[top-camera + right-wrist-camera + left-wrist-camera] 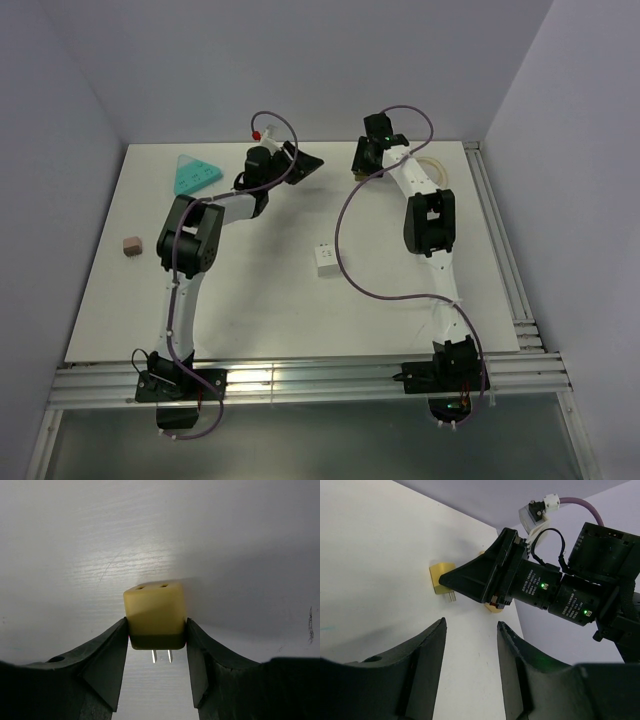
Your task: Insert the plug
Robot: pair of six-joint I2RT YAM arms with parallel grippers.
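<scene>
Status: early. Grasp stage only, insertion not yet done.

Located plug (155, 617), yellow, at the far side of the worktop (70, 550), between the jaws of the right gripper (156, 630). Jaws set against both flanks of the plug body, touching left and right sides, no gap visible in the right wrist view. Counted as a grip on the plug. Cannot tell whether lifted. Shadow tight under the body, so probably resting on the surface or barely off it.

Left gripper (471, 625): jaws roughly half open, nothing between them, hanging near the right gripper and facing it from the side.

Socket block (326, 260), white, mid-worktop, well apart from the plug and nearer the arm bases. Nothing plugged into it.

Orientation of plug: long axis along the line of the right gripper's jaws, apparently flat or nearly flat to the worktop. Two metal prongs (161, 656) toward the right wrist camera, i.e. back into the grip. End face with two slots away from it. In the left wrist view, one prong visible jutting from the yellow body beside the right gripper.

Left to do, by judgement: lift, carry to socket block, turn prongs toward its slotted face (seemingly upward-facing, too small to confirm), line up, press home. Prongs pointing back toward the wrist likely awkward for direct insertion. Regrasp or handover to left gripper possibly needed.
</scene>
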